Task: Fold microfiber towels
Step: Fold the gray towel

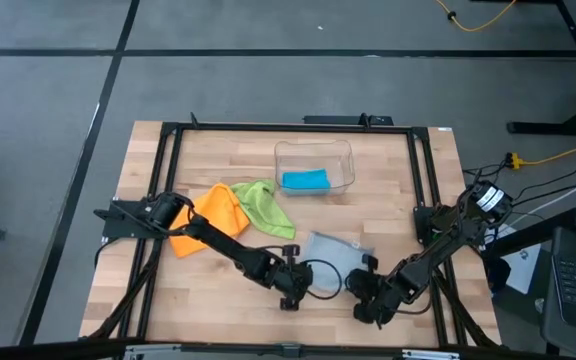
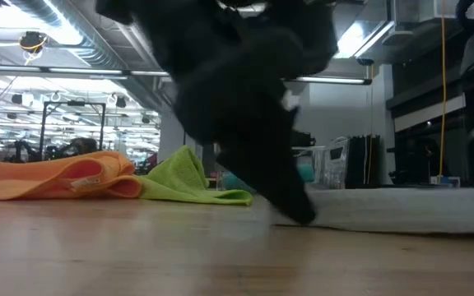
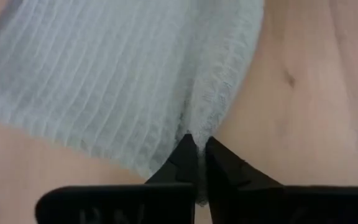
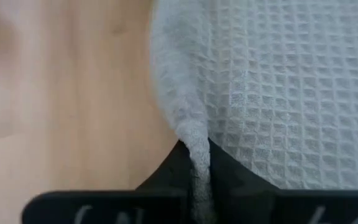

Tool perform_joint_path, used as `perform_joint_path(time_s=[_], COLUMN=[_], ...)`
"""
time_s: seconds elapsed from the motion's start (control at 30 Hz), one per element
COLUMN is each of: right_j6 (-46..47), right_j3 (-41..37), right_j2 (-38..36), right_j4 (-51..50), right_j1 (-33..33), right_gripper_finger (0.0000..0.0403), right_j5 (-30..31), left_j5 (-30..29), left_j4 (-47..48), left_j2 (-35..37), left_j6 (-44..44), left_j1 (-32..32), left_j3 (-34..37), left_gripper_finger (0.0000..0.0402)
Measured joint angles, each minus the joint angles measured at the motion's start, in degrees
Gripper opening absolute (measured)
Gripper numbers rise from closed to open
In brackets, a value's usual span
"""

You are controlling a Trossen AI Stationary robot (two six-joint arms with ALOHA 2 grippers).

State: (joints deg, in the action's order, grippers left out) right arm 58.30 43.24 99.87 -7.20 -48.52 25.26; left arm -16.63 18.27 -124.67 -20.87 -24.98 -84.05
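Two end effectors pinch the pale grey-blue towel (image 1: 336, 251) lying at the bench's (image 1: 388, 195) near middle: the left end effector (image 1: 296, 285) clamps its near-left edge, the right end effector (image 1: 361, 290) its near-right edge. Orange towel (image 1: 211, 215) and green towel (image 1: 264, 205) lie left.

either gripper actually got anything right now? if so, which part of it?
Both. The left gripper and the right gripper are each shut on the edge of the pale grey-blue towel, pinching a small fold of its hem at the near side of the table.
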Motion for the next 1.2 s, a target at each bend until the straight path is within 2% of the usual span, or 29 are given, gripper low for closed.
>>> perform_joint_path(time_s=[0.13, 0.27, 0.53, 0.67, 0.87, 1.2], right_j6=[0.1, 0.1, 4.7, 9.0, 9.2, 12.0], right_j3=[-0.1, 0.0, 0.0, 0.0, 0.1, 0.2], right_j2=[-1.1, -1.8, -1.9, -1.9, -2.0, -2.0], right_j4=[9.5, 16.3, 18.9, 19.4, 19.0, 9.6], right_j1=[-0.6, -1.1, -1.1, -1.1, -0.7, 2.1], right_gripper_finger=[0.0024, 0.0017, 0.0017, 0.0017, 0.0017, 0.0017], right_j5=[-5.6, -7.8, -7.2, -6.5, -5.6, -4.9], left_j5=[5.1, 6.4, 5.3, 5.4, 5.7, 5.9], left_j4=[0.4, 1.2, 4.2, 5.6, 9.0, 8.9], left_j2=[2.5, 4.5, 4.6, 4.7, 4.7, 4.7], left_j6=[-6.9, -9.9, -5.7, -4.2, -4.0, 0.1], left_j1=[-2.4, -4.5, -4.1, -1.9, 1.1, 4.2], left_j3=[0.1, -1.7, -7.7, -8.8, -8.8, -6.0], left_gripper_finger=[0.0002, 0.0001, 0.0, 0.0, 0.0, 0.0])
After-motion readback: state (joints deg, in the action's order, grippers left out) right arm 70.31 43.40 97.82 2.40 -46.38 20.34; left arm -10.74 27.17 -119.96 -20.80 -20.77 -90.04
